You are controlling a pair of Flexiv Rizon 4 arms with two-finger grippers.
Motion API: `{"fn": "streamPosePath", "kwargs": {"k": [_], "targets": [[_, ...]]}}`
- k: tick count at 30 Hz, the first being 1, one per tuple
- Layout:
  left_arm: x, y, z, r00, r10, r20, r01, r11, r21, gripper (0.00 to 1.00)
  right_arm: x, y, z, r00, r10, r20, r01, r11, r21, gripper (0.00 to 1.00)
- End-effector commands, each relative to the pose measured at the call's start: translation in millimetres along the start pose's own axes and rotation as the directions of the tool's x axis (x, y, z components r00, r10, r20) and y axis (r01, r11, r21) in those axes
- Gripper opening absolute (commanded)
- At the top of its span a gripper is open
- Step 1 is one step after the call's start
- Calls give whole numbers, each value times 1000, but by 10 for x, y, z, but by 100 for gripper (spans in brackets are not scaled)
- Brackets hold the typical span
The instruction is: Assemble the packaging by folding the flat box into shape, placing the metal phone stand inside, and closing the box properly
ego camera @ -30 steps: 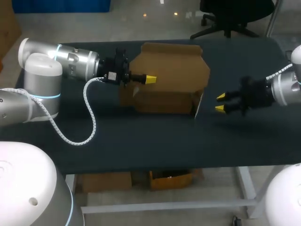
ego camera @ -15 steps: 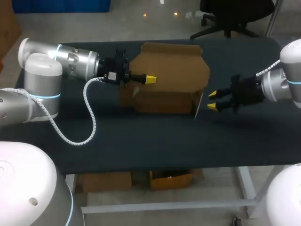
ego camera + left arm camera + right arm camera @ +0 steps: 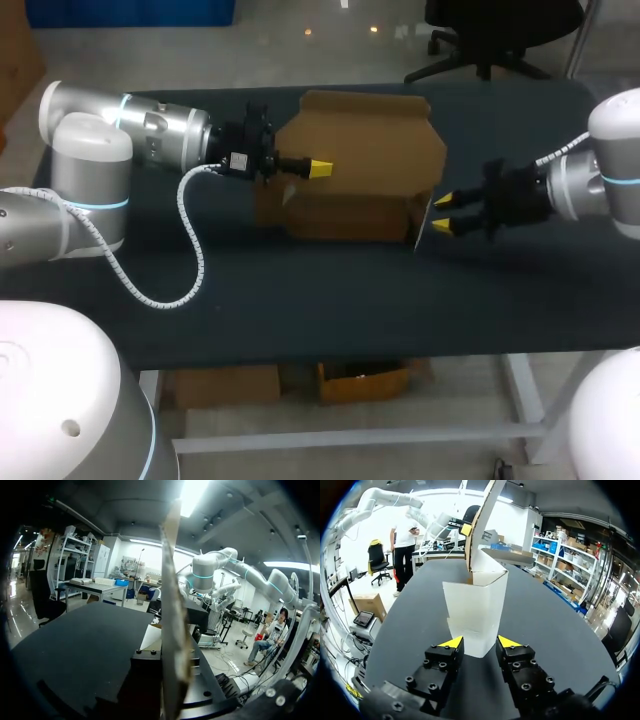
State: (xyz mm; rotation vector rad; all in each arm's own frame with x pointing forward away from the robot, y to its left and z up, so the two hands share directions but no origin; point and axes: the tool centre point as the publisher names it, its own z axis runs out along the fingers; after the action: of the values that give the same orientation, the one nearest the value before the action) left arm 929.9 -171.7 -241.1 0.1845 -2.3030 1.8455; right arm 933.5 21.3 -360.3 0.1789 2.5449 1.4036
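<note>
The brown cardboard box (image 3: 350, 185) stands half-folded in the middle of the table, its lid panel raised. My left gripper (image 3: 318, 168) is shut on that upright panel; in the left wrist view the panel's edge (image 3: 172, 625) rises straight up from between the fingers. My right gripper (image 3: 443, 213) is open at the box's right end, just short of the white inner flap (image 3: 424, 220). From the right wrist, the white-faced box end (image 3: 475, 607) stands directly ahead of the open gripper (image 3: 480, 642), not touching it. No metal phone stand is in view.
The dark table top (image 3: 300, 300) stretches in front of the box to its near edge. A white coiled cable (image 3: 190, 262) from my left arm loops over the table's left part.
My right gripper has moved left across the table, up to the box's right end, still open. The left arm and the box have stayed put.
</note>
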Motion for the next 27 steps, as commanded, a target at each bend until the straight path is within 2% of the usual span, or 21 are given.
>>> {"fn": "streamPosePath", "kwargs": {"k": [1,18,27], "targets": [[-12,18,5,1000,-1,-3,1,1000,-1,0,-18,-5,70,1000,-1,2,1,1000,-8,38],[-12,18,5,1000,-1,-3,1,1000,-1,0,-23,134,247,1000,-4,-5,4,998,-61,36],[-12,18,5,1000,-1,-3,1,1000,-1,0,34,172,253,1000,15,24,-13,997,-73,35]]}}
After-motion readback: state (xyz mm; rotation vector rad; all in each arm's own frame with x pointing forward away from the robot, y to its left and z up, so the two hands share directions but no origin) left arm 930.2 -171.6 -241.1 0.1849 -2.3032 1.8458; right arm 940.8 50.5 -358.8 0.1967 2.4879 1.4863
